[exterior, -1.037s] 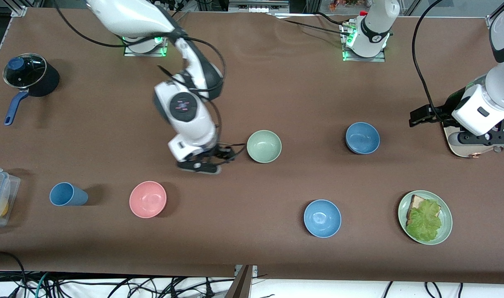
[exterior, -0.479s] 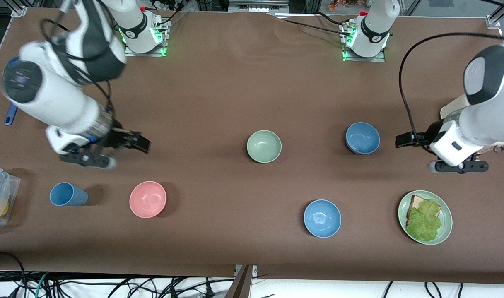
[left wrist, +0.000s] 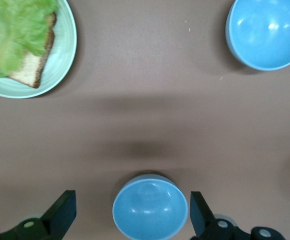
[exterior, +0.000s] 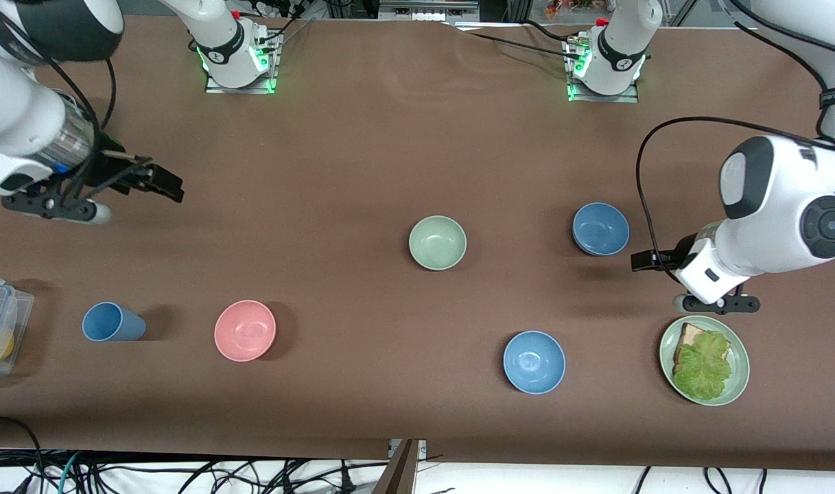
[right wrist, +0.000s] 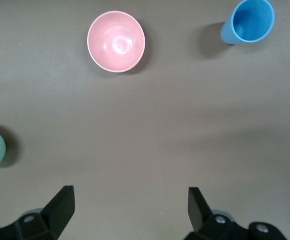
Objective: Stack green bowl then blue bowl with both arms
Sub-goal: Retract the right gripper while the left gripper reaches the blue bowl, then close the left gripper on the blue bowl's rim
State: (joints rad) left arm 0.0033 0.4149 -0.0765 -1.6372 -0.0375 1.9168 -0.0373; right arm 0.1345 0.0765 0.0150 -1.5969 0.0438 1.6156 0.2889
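The brown counter [exterior: 362, 151] carries the green bowl [exterior: 437, 242] near its middle, with the blue bowl [exterior: 600, 228] at about 3 o'clock from it, well apart. The left claw [exterior: 647, 260] hangs wide open over the counter just beside the blue bowl. The right claw [exterior: 162, 184] is also wide open, empty, over bare counter at 9 o'clock from the green bowl.

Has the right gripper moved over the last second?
Yes. The right gripper has swung away from the green bowl toward the right arm's end of the table, now open.
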